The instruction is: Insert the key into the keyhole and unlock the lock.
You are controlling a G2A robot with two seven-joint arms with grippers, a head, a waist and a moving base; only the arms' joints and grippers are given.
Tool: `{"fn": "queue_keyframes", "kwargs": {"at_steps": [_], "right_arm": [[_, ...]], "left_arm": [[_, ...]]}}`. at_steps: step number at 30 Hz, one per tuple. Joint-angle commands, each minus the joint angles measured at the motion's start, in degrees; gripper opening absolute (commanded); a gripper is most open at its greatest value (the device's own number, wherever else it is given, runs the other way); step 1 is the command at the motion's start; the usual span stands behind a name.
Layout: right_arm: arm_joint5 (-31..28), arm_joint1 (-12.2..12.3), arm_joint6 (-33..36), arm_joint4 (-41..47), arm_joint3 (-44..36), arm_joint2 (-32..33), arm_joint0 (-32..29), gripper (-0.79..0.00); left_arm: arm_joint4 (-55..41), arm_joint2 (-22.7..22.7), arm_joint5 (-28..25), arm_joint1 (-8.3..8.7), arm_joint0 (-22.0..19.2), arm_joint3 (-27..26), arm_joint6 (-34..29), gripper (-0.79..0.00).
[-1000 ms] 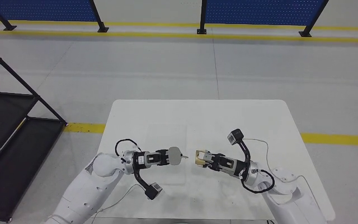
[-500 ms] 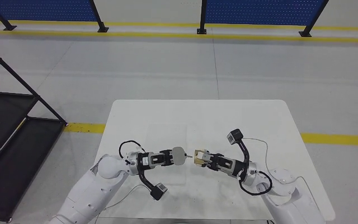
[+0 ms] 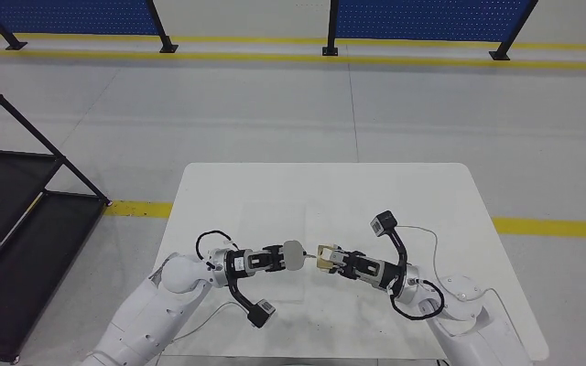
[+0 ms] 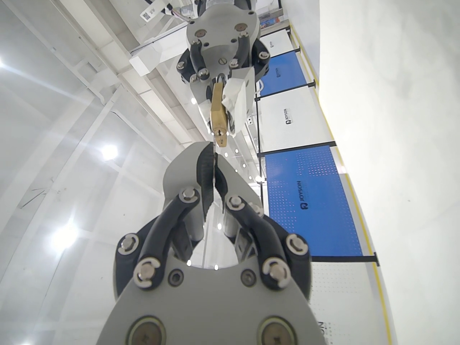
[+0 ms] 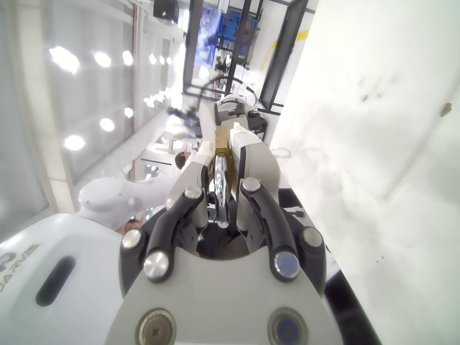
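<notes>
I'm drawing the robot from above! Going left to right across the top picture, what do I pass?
Black rack → left pincer pinching the key → brass lock → right pincer holding it.

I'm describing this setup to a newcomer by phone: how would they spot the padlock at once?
Start at the white table, where two arms meet tip to tip. The padlock is clamped in the right tool. It is the only brass-coloured block there, its keyhole end facing the thin key in the left tool.
</notes>
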Motion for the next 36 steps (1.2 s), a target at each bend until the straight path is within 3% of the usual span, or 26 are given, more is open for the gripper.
{"fn": "queue_keyframes", "kwargs": {"at_steps": [1, 36], "right_arm": [[-0.02, 0.01, -0.06, -0.05, -0.01, -0.04, 0.01, -0.785], [-0.13, 0.25, -0.08, -0.34, 0.28, -0.93, 0.50, -0.785]], "left_arm": [[0.02, 0.07, -0.13, -0.01, -0.04, 0.24, -0.14, -0.785], [-0.73, 0.76, -0.34, -0.07, -0.68, 0.89, 0.07, -0.785]]}}
